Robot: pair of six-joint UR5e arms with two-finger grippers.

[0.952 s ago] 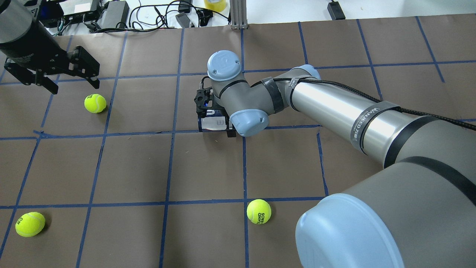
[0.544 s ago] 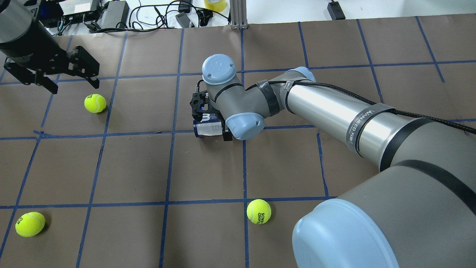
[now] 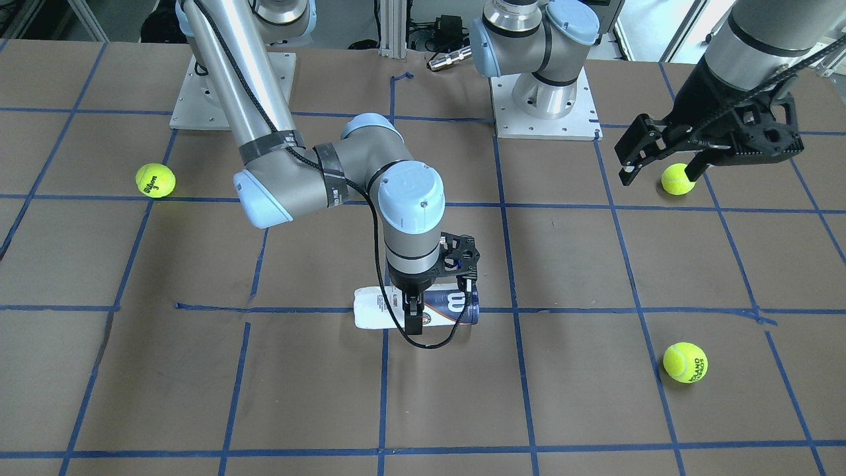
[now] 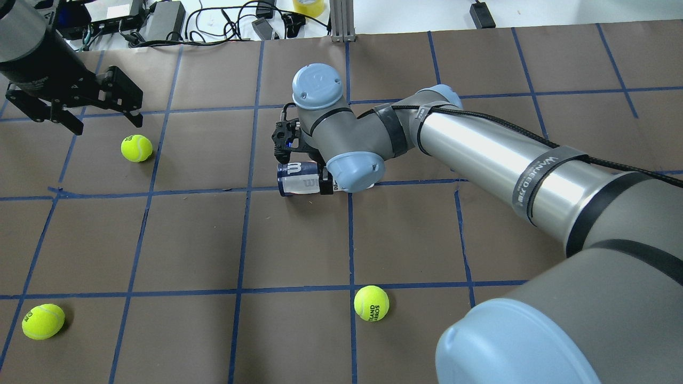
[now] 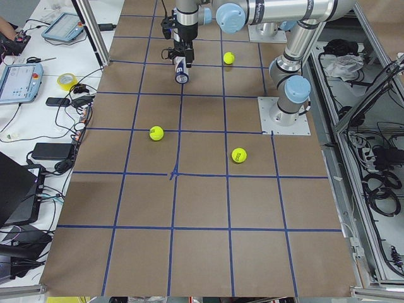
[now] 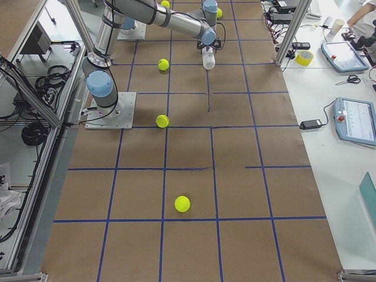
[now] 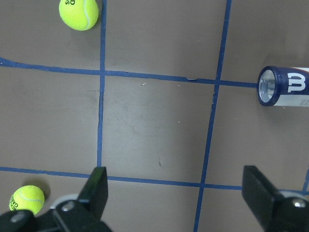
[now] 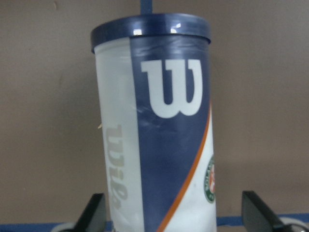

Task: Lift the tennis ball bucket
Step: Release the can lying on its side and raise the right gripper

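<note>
The tennis ball bucket (image 4: 296, 178), a clear can with a white, navy and orange Wilson label and dark blue rim, lies horizontal near the table's middle. My right gripper (image 4: 304, 170) points down and is open above its middle (image 3: 377, 311). The right wrist view shows the can (image 8: 159, 121) running away between the fingers (image 8: 253, 212). The can rests on the paper. My left gripper (image 4: 106, 124) is open and empty, hovering far left beside a tennis ball (image 4: 136, 148). The left wrist view shows the can's rim end (image 7: 270, 86).
Two more tennis balls lie at the near side (image 4: 42, 321) (image 4: 371, 303). Cables and power bricks (image 4: 160, 21) and an aluminium post (image 4: 341, 21) stand at the far edge. The arm bases (image 3: 548, 99) sit on the robot's side. Brown paper with a blue tape grid covers the table.
The right wrist rose a little. The can stayed in about the same place. The left arm has not moved.
</note>
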